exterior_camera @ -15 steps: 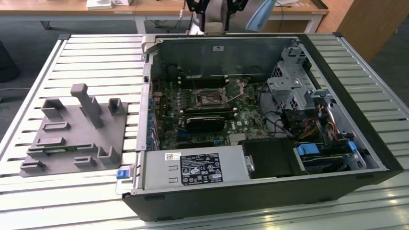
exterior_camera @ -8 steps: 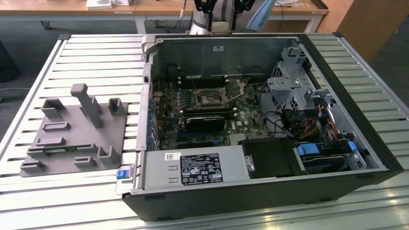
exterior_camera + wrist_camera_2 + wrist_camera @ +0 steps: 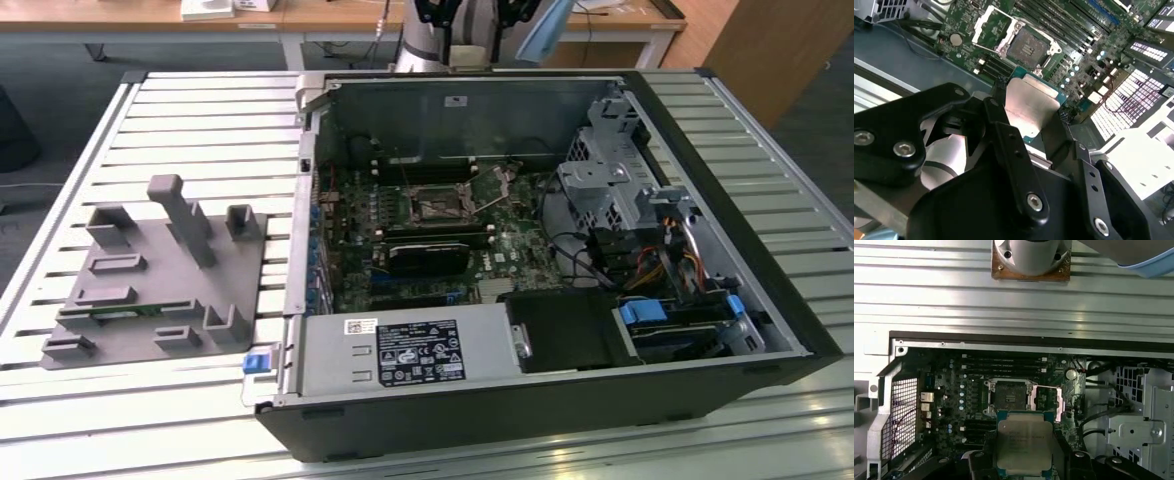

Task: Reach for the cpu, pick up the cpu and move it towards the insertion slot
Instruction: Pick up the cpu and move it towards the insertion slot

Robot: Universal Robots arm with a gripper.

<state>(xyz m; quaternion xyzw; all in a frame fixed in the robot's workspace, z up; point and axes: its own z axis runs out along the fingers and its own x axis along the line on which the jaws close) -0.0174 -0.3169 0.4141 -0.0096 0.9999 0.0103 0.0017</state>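
Observation:
The cpu (image 3: 1024,441) is a square chip with a shiny silver top and a pale green rim, and it hangs above the motherboard. My gripper (image 3: 1026,462) is shut on it, one black finger on each of two opposite edges. In the second wrist view the cpu (image 3: 1030,106) sits between the fingers (image 3: 998,107) of the gripper (image 3: 1031,112). The insertion slot (image 3: 1006,392), a dark square socket, lies close beyond the chip's edge, its silver frame flipped open beside it. In both other views, the insertion slot (image 3: 1026,46) (image 3: 438,206) is uncovered.
The open computer case (image 3: 747,260) lies on a slatted metal table (image 3: 200,120). Inside are memory slots (image 3: 1004,362), a black card (image 3: 427,255), cables (image 3: 641,265), a drive cage (image 3: 607,180) and a power supply (image 3: 400,350). A grey fixture plate with posts (image 3: 147,280) lies at the exterior view's left.

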